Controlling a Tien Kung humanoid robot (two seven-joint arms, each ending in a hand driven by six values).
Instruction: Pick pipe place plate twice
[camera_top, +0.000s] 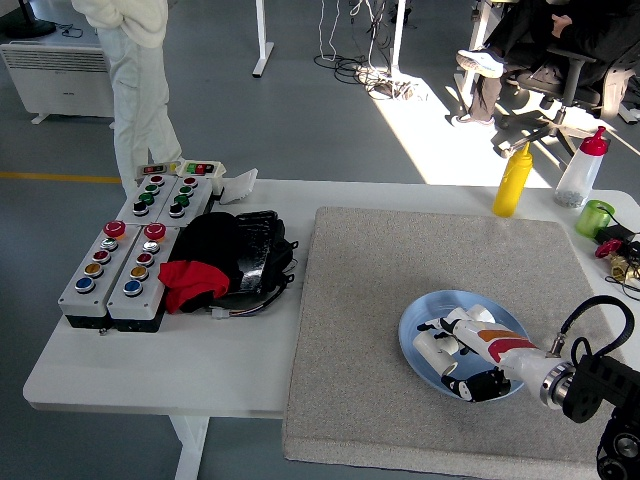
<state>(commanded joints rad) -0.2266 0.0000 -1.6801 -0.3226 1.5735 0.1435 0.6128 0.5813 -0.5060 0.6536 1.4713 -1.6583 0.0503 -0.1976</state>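
The right hand lies over the blue plate on the grey mat.
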